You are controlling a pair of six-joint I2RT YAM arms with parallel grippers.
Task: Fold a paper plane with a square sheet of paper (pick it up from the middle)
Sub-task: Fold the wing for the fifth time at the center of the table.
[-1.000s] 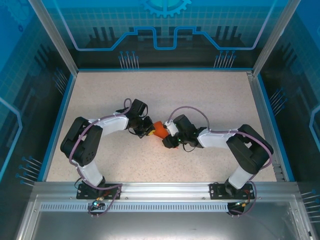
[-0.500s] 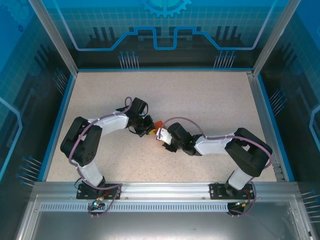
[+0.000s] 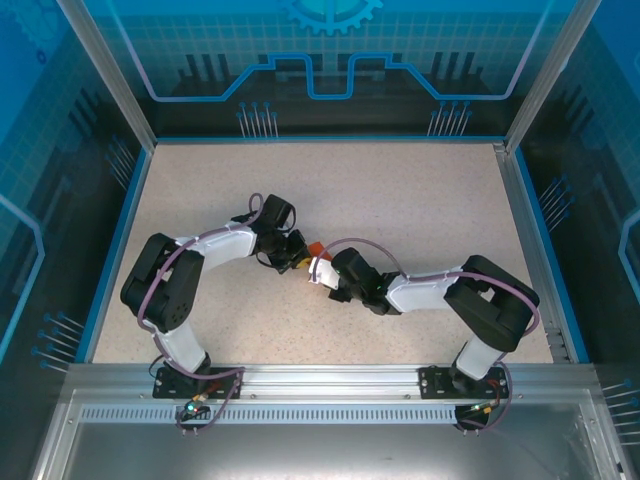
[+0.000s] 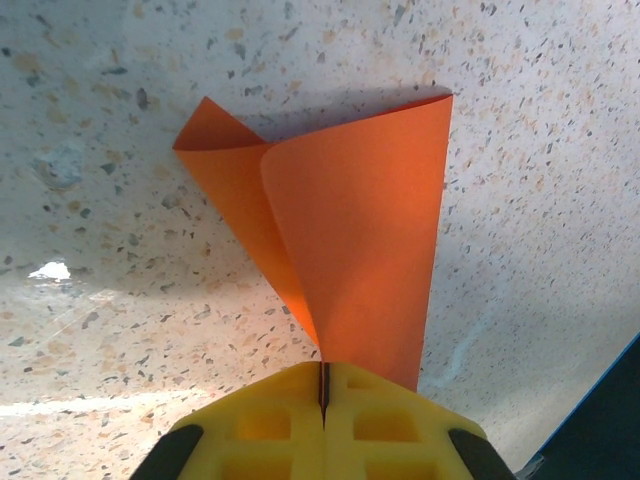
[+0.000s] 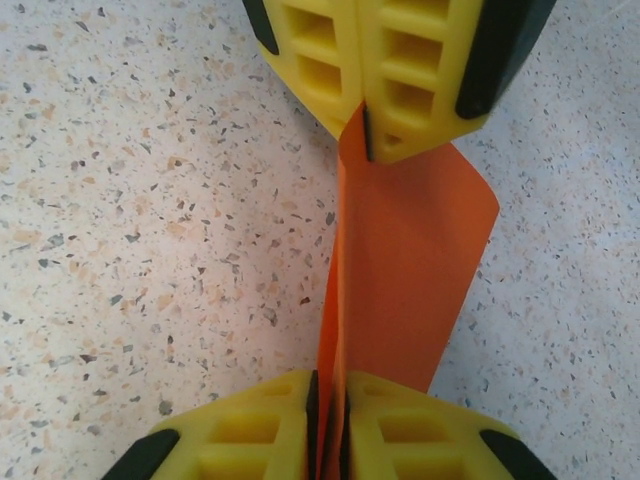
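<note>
Pinching one orange sheet — left end effector clamped on it, right end effector still part open around it.

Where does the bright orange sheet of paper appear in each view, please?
Top external: bright orange sheet of paper, a sliver at centre between the arm tips.
Left wrist: centre, rising from the left gripper at the bottom edge.
Right wrist: centre, a strip from the right gripper below to the left gripper above.
Shared landmark: speckled beige tabletop beneath it.
</note>
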